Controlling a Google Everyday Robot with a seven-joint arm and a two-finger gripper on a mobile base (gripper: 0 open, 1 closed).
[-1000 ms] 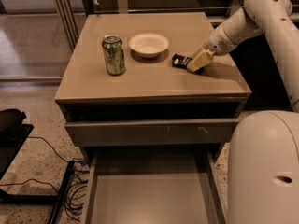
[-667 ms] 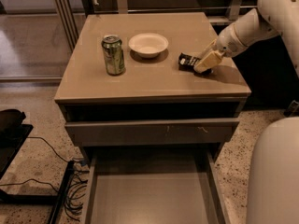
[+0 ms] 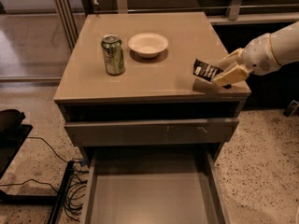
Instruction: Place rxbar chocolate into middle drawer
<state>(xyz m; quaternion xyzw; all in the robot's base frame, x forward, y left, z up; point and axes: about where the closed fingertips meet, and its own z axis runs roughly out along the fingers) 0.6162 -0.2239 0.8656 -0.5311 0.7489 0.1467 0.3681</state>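
1. Nearest the camera, the wide grey-taupe middle drawer (image 3: 149, 197) stands pulled out at the bottom of the view. Its flat floor is exposed between thin side walls, and nothing is seen in it.

2. Directly above it, the drawer with white scratches on its front panel (image 3: 149, 130) is pushed in, with a dark gap above it.

3. At the front right corner of the tan cabinet top (image 3: 163, 78), the cream two-finger gripper (image 3: 224, 72) holds the rxbar chocolate (image 3: 204, 70), a small flat bar in a black wrapper with white lettering. The fingers are clamped on the bar's right end. The bar is tilted and appears raised just clear of the surface, its free end pointing left.

4. Farther back, a green metal can (image 3: 113, 55) stands upright, with a shallow white bowl (image 3: 148, 44) just to its right. Both are well apart from the gripper.

5. Hazards, as judged:
- The grip is on one end only, so the bar may pivot or slip during the descent.
- A release too far right or too early drops the bar onto the floor or the drawer wall.
- A descent too close to the cabinet risks striking the top edge or the scratched front.
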